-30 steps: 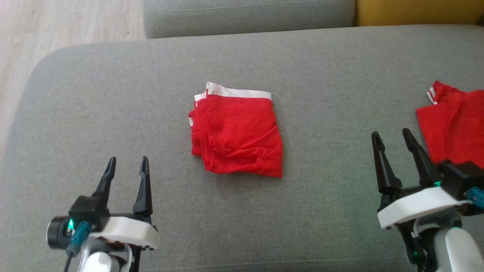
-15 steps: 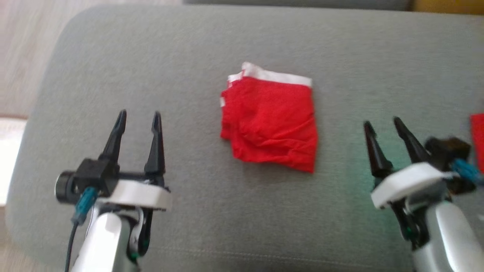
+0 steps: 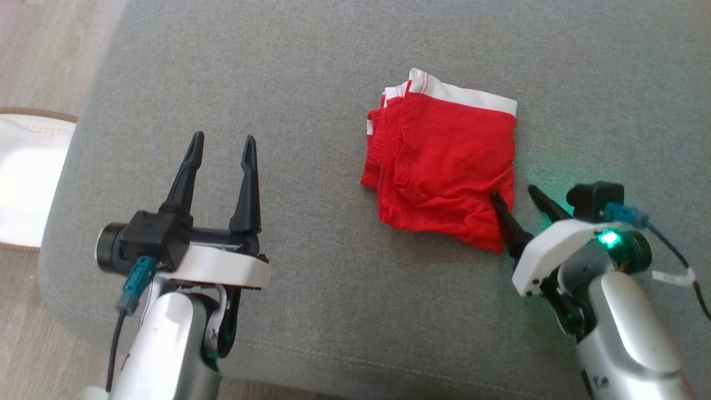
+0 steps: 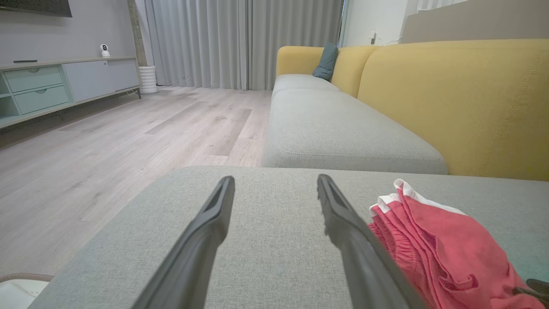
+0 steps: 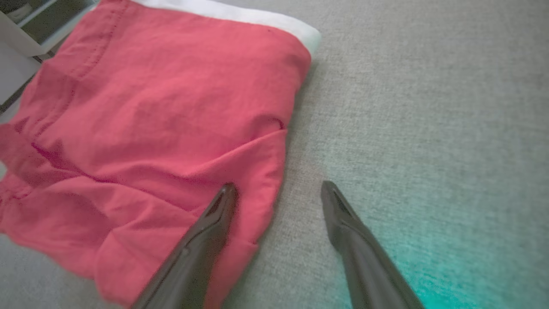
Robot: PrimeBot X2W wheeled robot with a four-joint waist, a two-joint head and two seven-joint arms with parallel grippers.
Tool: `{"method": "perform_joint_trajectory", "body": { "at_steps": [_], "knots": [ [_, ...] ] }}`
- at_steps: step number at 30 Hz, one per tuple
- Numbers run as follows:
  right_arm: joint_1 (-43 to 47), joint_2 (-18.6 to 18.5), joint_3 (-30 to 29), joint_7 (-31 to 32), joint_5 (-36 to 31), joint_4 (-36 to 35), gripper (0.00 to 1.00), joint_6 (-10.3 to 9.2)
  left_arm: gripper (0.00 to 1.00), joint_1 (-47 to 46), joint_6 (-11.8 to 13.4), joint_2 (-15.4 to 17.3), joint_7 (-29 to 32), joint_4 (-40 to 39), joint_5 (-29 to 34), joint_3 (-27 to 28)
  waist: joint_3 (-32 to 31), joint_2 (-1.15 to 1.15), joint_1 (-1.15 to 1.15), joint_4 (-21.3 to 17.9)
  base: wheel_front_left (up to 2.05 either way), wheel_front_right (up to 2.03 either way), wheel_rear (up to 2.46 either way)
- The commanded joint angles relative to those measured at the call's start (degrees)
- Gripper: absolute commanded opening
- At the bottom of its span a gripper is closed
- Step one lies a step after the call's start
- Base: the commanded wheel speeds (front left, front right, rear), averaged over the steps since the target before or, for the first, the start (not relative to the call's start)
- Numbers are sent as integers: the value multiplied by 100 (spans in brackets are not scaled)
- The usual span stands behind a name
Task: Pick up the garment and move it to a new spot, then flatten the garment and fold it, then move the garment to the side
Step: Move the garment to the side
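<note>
Garment (image 3: 444,166) edge between parted right fingers (image 3: 505,222)

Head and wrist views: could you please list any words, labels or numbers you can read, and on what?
No text can be read.
The red garment and its white waistband show no print.
A small dark mark on the right forearm is too small to read.

This is a home living room: a long yellow-backed sofa (image 4: 450,98) with grey seat cushions (image 4: 334,128), floor-length grey curtains (image 4: 214,43), a pale wooden floor (image 4: 128,128) and a low sideboard (image 4: 64,81) with drawers.
</note>
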Motion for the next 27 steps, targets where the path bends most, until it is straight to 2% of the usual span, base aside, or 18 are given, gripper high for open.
{"method": "perform_joint_trajectory", "body": {
  "at_steps": [1,2,3,4,15,27],
  "knots": [
    [-149,65,123,91,-11,-72,84,-5,100,-253,6,52,-50,-222,82,163,1,0,0,-6,0,0,0],
    [-172,78,126,159,-12,-18,55,-5,100,-249,3,47,-50,-228,92,171,7,0,0,-14,0,0,0],
    [-196,89,127,200,-16,16,33,-5,100,-248,-2,43,-50,-231,110,175,13,0,0,-23,0,0,0],
    [-212,99,124,242,-17,44,0,-5,100,-251,-6,40,-50,-229,124,181,18,0,0,-33,0,0,0],
    [-280,51,369,525,-120,-270,0,-5,100,-302,-60,-2,-51,-218,212,195,25,0,0,-419,0,0,0],
    [61,-419,396,626,-75,-1024,0,-5,100,-339,-154,-8,-51,-266,299,217,-15,0,0,-976,0,0,0]
  ]
}}
